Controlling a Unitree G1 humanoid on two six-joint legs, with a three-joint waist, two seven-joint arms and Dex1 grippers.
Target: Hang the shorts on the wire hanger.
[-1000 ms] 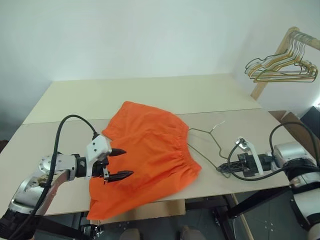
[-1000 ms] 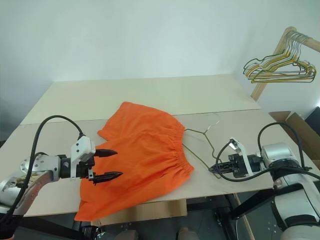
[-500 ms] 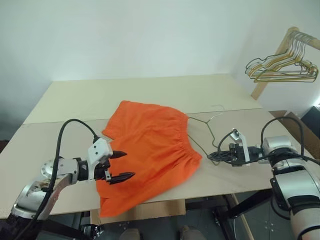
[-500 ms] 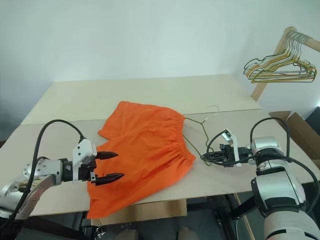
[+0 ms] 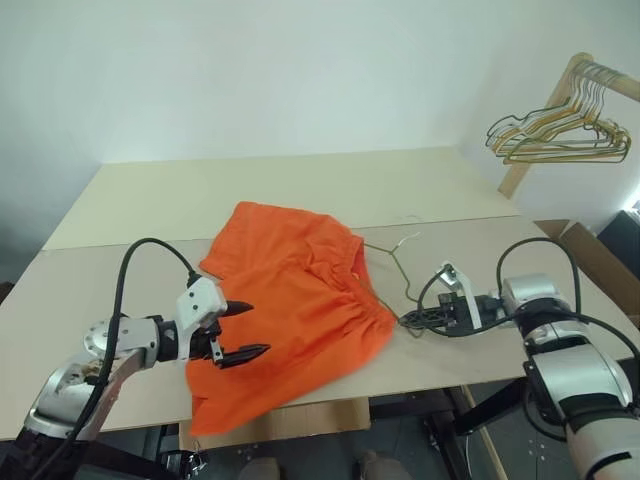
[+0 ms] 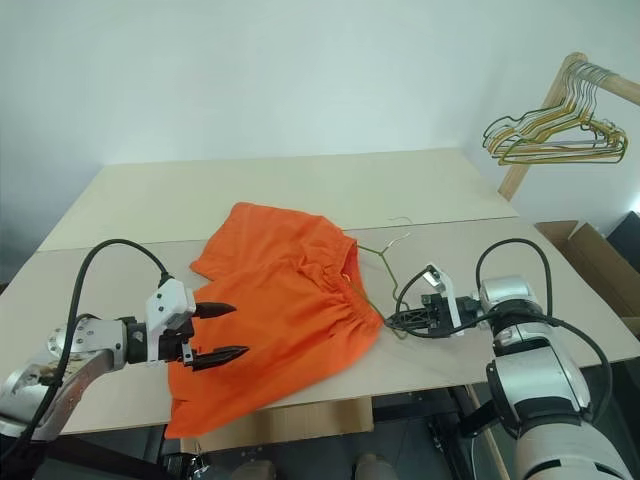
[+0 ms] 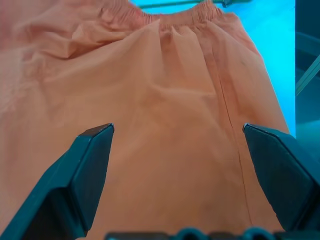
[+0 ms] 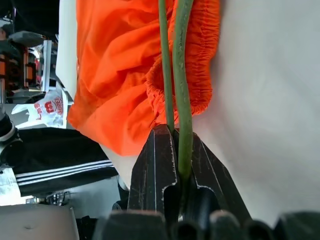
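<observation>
The shorts lie spread on the worktop, toward its near edge, with one leg hem hanging over that edge and the gathered waistband facing the right side. The wire hanger is held tilted a little off the worktop just beside the waistband; one end of it runs under or into the fabric at the waistband (which of the two cannot be told), while its hooked top points toward the far right corner.

The right gripper reaches in from the right side near the near edge, its two black fingers clamped together on the hanger's lower corner. In the right wrist view, two strands of the green wire run out from between the closed fingers toward the bunched waistband.

The left gripper hovers over the shorts at their left side, near the near edge, with its fingers spread wide and nothing between them. In the left wrist view the two fingertips frame bare orange fabric.

A bundle of gold and dark hangers hangs from a wooden rack beyond the far right corner.
</observation>
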